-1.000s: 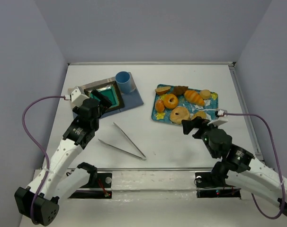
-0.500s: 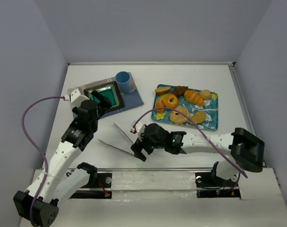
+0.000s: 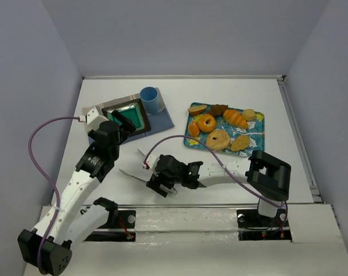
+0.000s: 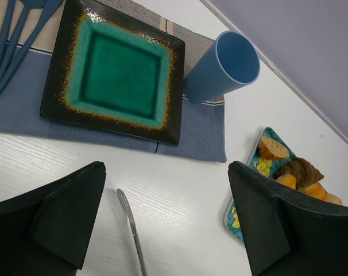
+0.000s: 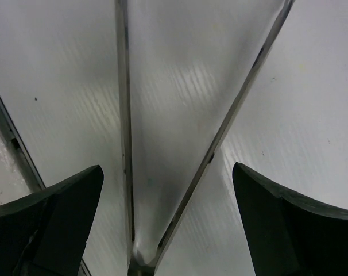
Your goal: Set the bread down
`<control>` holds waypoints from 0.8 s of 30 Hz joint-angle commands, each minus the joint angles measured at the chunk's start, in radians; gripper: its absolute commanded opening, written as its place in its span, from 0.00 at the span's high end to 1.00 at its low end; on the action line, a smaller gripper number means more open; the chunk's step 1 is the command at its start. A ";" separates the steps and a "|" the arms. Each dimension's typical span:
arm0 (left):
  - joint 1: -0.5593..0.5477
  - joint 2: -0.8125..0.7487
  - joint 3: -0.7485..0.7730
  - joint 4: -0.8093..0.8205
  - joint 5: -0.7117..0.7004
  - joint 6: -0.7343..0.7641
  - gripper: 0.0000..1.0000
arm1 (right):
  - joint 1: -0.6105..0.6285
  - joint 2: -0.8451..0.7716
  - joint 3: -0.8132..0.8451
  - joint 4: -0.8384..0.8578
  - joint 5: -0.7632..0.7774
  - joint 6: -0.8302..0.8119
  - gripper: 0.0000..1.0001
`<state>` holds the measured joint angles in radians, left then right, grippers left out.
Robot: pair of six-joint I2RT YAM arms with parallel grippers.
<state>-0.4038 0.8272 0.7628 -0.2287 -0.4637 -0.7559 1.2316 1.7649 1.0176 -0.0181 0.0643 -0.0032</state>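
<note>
Down at the near edge of the table, right over the tongs (image 5: pixel 125 115), is where the action is. The right gripper (image 5: pixel 168 190) hangs above their joined end with its fingers spread wide, one on either side of the two metal arms. From the wrist view I'd say it isn't touching them yet. So the tool is lying flat and ungrabbed.

Left of the tongs and a bit further back, the left gripper (image 4: pixel 166 190) hovers with its fingers wide apart too and nothing between them (it seems to be just waiting).

Beyond the tongs to the far left sits the green plate (image 4: pixel 119 75) on a blue placemat (image 4: pixel 191 138), with the blue cup (image 4: pixel 225 66) just beside the plate's far corner. The plate has nothing on it.

Beyond the tongs to the far right is the blue tray (image 3: pixel 259 141). The bread (image 3: pixel 207 122), the golden-orange ring, lies on it among the other pastries. The paler ring (image 3: pixel 218 139) is just on its tongs side and the croissant (image 3: pixel 235 118) is beside it, further from the tongs.

My read is that basically none of the task is done. The tongs need closing on and lifting, then the ring has to be pinched and carried over. I'm guessing the plate is the target, and it's well apart from the tray. Picking one ring out of that crowded tray looks like the fiddly part.
</note>
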 commanded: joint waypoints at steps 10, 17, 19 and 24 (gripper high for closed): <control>0.017 -0.008 0.000 0.009 -0.050 -0.002 0.01 | 0.002 0.133 0.101 0.072 0.104 0.037 0.00; 0.023 -0.031 -0.002 -0.012 -0.081 -0.016 0.01 | 0.002 0.140 0.056 0.079 0.144 0.118 0.16; 0.025 -0.046 -0.006 -0.011 -0.084 -0.016 0.01 | 0.002 0.133 0.042 0.078 0.163 0.144 0.29; 0.025 -0.071 -0.014 -0.012 -0.090 -0.019 0.01 | 0.002 0.047 0.007 0.079 0.213 0.169 0.59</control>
<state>-0.3840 0.7876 0.7612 -0.2535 -0.5064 -0.7662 1.2316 1.8843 1.0618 0.0608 0.1959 0.1314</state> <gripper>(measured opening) 0.990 0.448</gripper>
